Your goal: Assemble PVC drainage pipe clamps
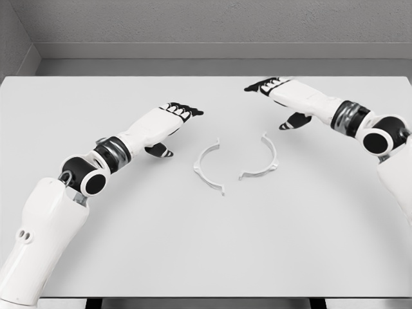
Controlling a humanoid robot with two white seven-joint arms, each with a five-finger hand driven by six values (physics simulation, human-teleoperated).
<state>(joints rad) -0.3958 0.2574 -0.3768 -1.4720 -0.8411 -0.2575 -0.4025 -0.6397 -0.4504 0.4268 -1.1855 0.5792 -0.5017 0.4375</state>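
White tabletop (206,257) fills most of the frame, its far edge running along a grey wall (212,22) at the top. Two white half-ring clamp pieces lie at the centre, apart: the left clamp half (207,167) and the right clamp half (262,159), curved sides facing outward. Left of centre, the left hand (166,122) hovers with fingers extended, holding nothing. At upper right, the right hand (280,96) is likewise spread and empty. Bare surface stretches across the lower frame.
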